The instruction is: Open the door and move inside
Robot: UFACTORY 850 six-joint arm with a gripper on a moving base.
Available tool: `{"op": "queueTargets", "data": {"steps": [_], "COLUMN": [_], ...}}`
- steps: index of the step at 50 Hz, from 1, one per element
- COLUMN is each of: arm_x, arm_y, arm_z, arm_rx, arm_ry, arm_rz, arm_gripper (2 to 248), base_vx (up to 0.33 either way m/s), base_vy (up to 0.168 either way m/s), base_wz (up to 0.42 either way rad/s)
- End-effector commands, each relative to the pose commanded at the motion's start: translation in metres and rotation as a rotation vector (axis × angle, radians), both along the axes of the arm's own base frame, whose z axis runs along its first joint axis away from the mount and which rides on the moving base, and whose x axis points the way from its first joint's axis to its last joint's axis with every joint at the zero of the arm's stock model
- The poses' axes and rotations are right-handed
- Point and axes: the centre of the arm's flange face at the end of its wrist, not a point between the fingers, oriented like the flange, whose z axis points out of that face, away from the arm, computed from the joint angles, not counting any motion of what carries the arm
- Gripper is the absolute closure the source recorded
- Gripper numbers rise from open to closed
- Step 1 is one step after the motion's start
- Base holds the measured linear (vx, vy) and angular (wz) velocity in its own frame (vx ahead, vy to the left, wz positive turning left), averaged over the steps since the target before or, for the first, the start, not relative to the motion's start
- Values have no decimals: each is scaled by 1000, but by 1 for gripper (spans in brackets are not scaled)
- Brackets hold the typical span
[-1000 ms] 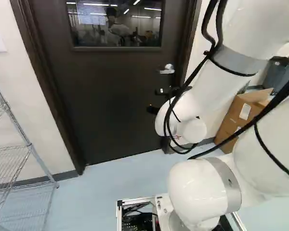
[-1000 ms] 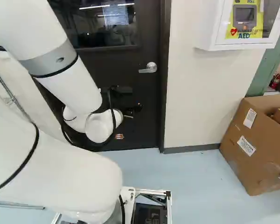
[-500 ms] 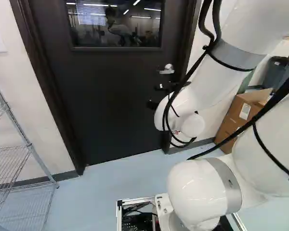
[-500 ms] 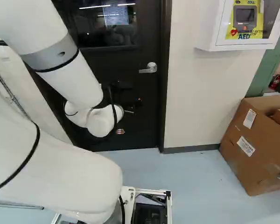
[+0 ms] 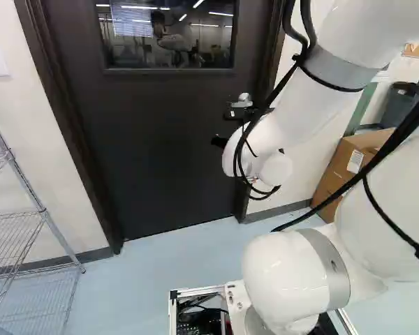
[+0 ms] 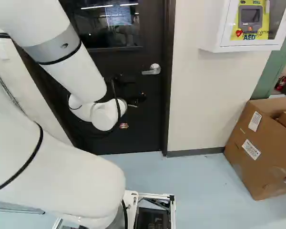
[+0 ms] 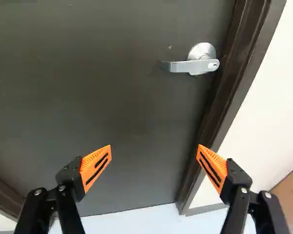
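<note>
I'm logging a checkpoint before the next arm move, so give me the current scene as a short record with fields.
door: dark, with a window, closed in its frame
handle: silver lever, roughly level, near the door's edge
gripper: open, orange pads wide apart, nothing gripped
handle versus gripper: ahead of it, beyond the fingertips, not touched
left base view, left side: wire shelf
right base view, right side: cardboard box on the floor, white cabinet on the wall
task state: door not yet opened
</note>
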Motion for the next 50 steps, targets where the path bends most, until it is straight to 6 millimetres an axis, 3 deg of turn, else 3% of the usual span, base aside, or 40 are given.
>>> {"op": "queueTargets", "data": {"steps": [50], "arm_x": [51], "arm_y": [0], "arm_z": [53], "arm_rx": [0], "arm_ry": [-115], "arm_rz": [0], "arm_gripper": [3], "base_vx": [0], "base_vy": [0], "base_wz": [0]}}
